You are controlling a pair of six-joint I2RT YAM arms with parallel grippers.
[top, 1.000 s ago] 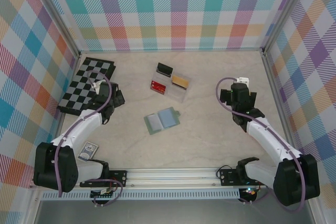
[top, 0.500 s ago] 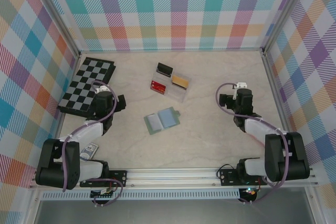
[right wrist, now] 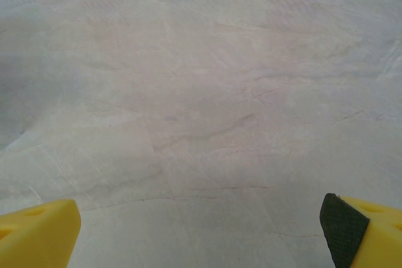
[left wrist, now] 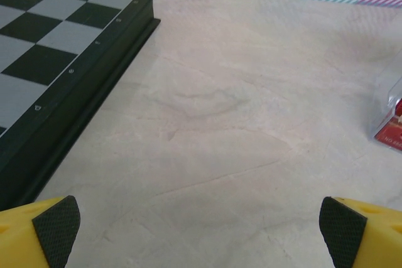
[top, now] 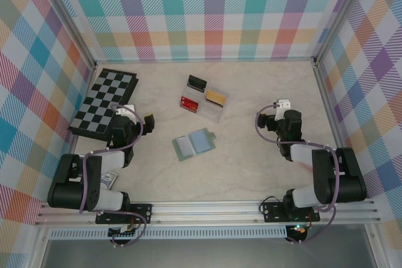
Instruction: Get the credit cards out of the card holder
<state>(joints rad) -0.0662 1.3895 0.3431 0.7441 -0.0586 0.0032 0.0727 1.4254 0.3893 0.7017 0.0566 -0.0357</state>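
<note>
The card holder (top: 194, 144) lies open and flat mid-table, grey-green with a pale blue lining. Behind it a clear tray (top: 211, 112) holds credit cards: a red one (top: 189, 103), a yellow-orange one (top: 215, 97) and a dark one (top: 197, 82). My left gripper (top: 134, 117) sits low at the left, beside the chessboard, well apart from the holder. Its yellow fingertips (left wrist: 56, 224) stand wide, open over bare table (left wrist: 201, 230). On the right my other gripper (top: 281, 117) is also open (right wrist: 201, 230), nothing between its fingers (right wrist: 342, 224). The red card (left wrist: 389, 133) peeks in at the left wrist view's right edge.
A black and grey chessboard (top: 103, 100) (left wrist: 56, 48) lies at the back left, close to my left gripper. A small patterned box (top: 105, 180) rests by the left arm's base. Checked walls enclose the table on three sides.
Both arms have folded back toward their bases, lowering the grippers a little. Both grippers stay open. The holder and the tray have not moved.
</note>
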